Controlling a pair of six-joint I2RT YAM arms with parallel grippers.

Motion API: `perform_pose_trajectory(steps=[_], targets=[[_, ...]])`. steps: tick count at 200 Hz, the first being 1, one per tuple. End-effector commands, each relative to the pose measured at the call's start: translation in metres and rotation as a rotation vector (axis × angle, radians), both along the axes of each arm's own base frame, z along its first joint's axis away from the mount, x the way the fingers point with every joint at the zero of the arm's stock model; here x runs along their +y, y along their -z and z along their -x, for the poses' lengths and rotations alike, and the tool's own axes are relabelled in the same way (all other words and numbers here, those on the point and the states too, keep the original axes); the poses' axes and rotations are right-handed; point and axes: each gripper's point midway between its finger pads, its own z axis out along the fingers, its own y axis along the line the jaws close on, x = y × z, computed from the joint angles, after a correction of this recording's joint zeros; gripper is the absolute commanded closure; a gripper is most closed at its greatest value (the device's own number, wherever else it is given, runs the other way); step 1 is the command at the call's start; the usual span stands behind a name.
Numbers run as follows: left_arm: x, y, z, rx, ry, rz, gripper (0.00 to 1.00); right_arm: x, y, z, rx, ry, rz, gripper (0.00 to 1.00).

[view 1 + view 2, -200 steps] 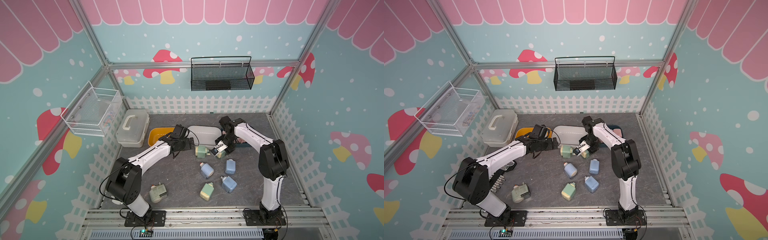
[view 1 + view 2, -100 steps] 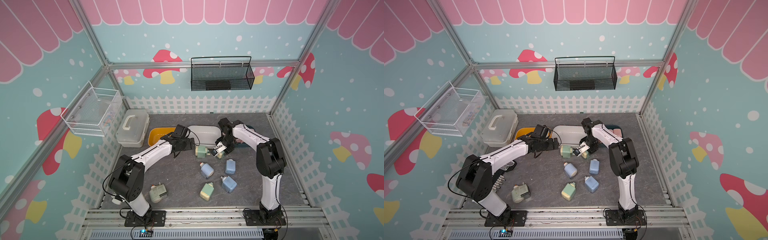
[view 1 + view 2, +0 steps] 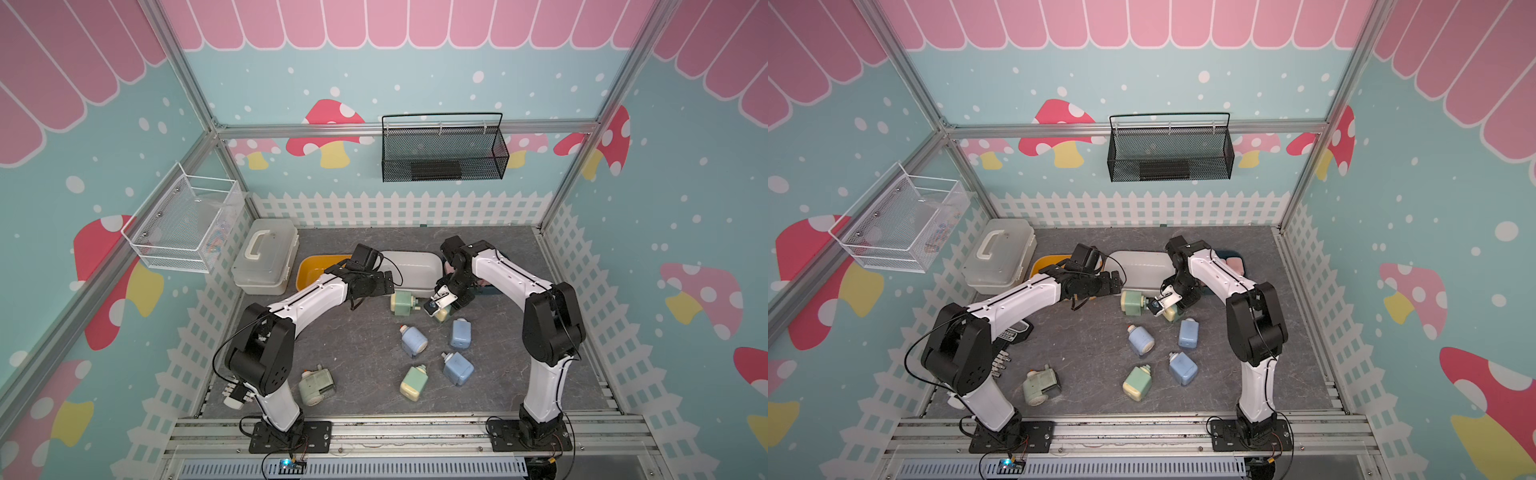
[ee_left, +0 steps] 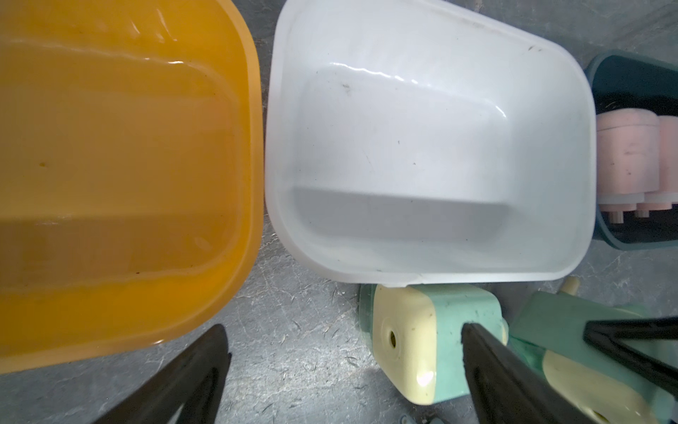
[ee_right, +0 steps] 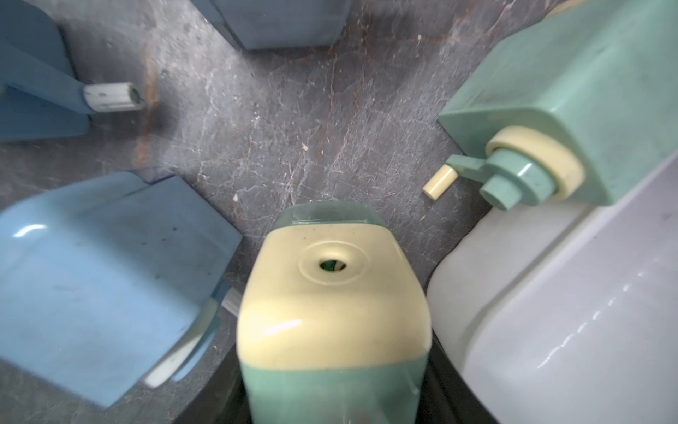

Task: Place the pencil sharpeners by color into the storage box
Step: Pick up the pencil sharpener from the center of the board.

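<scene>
Right wrist view: right gripper [image 5: 332,392] clasps green sharpener [image 5: 332,312]; left wrist view: left gripper [image 4: 343,337] gapes wide.

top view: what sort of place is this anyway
Probably a staged robot test cell, not a home: left arm and right arm bolted to a front rail, aluminium frame, mushroom-print walls.

I read the counter [image 3: 357,345] as dark grey, veined pale like marble. The yellow bin [image 4: 110,165] is a glossy orange-yellow, the white bin [image 4: 422,147] plain, the teal bin [image 4: 623,73] dark. The pink sharpeners [image 4: 627,158] are pale pink. The blue sharpeners [image 3: 460,334] are pastel blue. The green sharpener [image 5: 330,312] is mint with a cream end. The walls [image 3: 291,83] are teal, dotted white, with red mushrooms.
</scene>
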Motion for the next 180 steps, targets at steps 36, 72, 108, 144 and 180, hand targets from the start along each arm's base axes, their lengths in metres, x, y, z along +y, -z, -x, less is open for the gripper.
perform_pose_trajectory(steps=[36, 72, 108, 144, 180], targets=[[0.012, -0.028, -0.008, -0.092, -0.083, 0.055, 0.01, 0.008, -0.042, 0.02, 0.103, 0.213, -0.033, 1.0], [0.012, -0.041, -0.009, -0.125, -0.084, 0.103, 0.01, 0.028, -0.075, 0.017, 0.095, 0.259, -0.165, 1.0], [0.008, -0.044, -0.006, -0.135, -0.07, 0.137, 0.01, 0.04, -0.095, -0.005, 0.045, 0.432, -0.255, 1.0], [0.011, -0.042, -0.007, -0.129, -0.095, 0.139, 0.01, 0.047, -0.106, -0.016, 0.001, 0.505, -0.333, 1.0], [0.015, -0.037, -0.007, -0.118, -0.116, 0.135, 0.01, 0.063, -0.13, -0.013, -0.001, 0.552, -0.512, 1.0]])
